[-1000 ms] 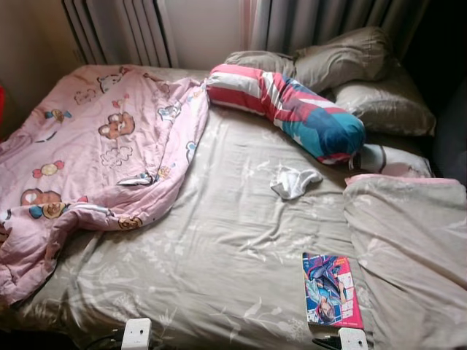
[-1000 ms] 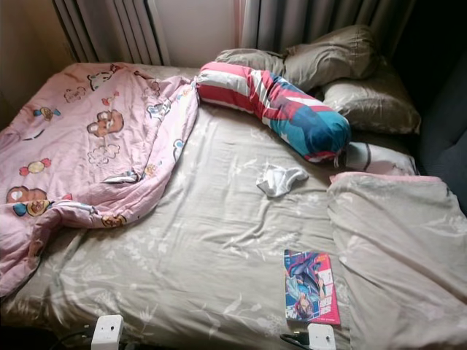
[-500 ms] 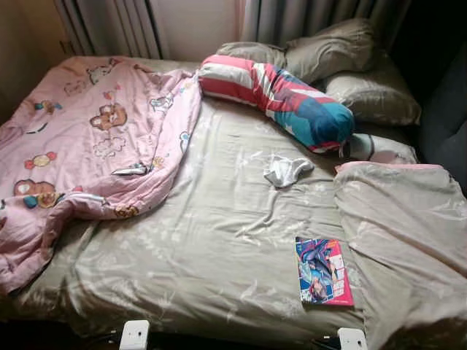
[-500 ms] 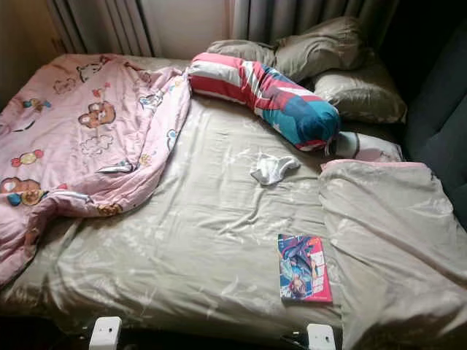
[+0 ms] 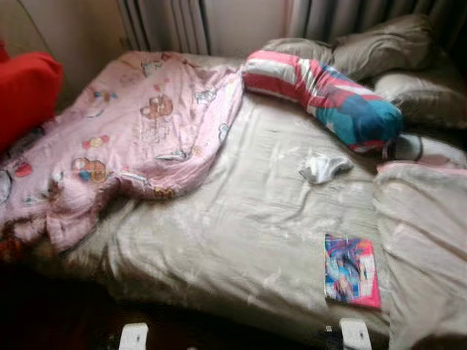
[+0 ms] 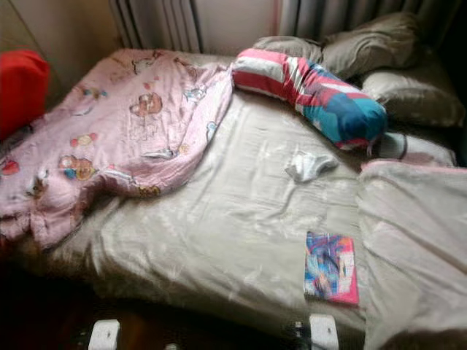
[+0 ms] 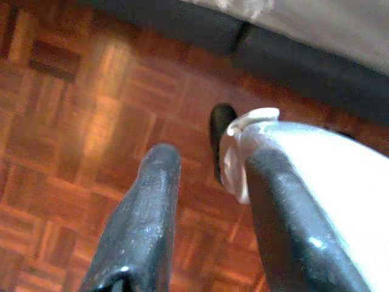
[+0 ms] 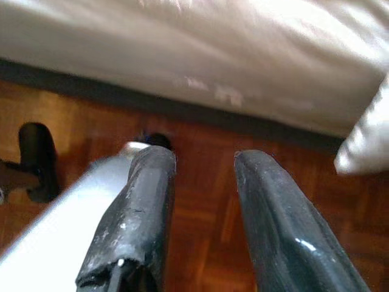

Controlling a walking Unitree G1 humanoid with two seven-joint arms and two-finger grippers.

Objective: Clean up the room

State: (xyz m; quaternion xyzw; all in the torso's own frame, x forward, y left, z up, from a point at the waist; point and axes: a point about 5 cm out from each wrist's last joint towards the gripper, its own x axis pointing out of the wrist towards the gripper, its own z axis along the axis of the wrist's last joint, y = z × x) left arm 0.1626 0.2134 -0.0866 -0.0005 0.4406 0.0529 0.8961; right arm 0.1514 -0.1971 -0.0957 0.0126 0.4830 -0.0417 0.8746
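You are standing at the foot edge of the bed (image 5: 241, 240), both arms hanging low. The left pincer (image 7: 206, 201) points down at the parquet floor (image 7: 73, 121), fingers parted a little, nothing between them. The right pincer (image 8: 200, 201) hangs just off the bed's side, also narrowly parted and empty. Items on the bed: a colourful book (image 5: 352, 270) lies flat near the foot edge, toward the right side, just beside a folded beige blanket (image 5: 427, 248) that covers the right foot corner. A small white cloth (image 5: 323, 168), crumpled, sits mid-bed toward the right, just below the striped bolster (image 5: 321, 95). The bolster lies across the head end, against beige pillows (image 5: 394, 65). A pink quilt (image 5: 124, 153) is bunched over the left half, spilling off the left edge. A red cushion (image 5: 25, 95) shows past the left edge. Judgement: the step in hand is approach and survey; no pick has begun. The book is the nearest loose item, so the next move likely calls for raising the right arm over the foot edge, opening its pincer wider, and taking the book by its near edge, since it lies flat on soft sheet.
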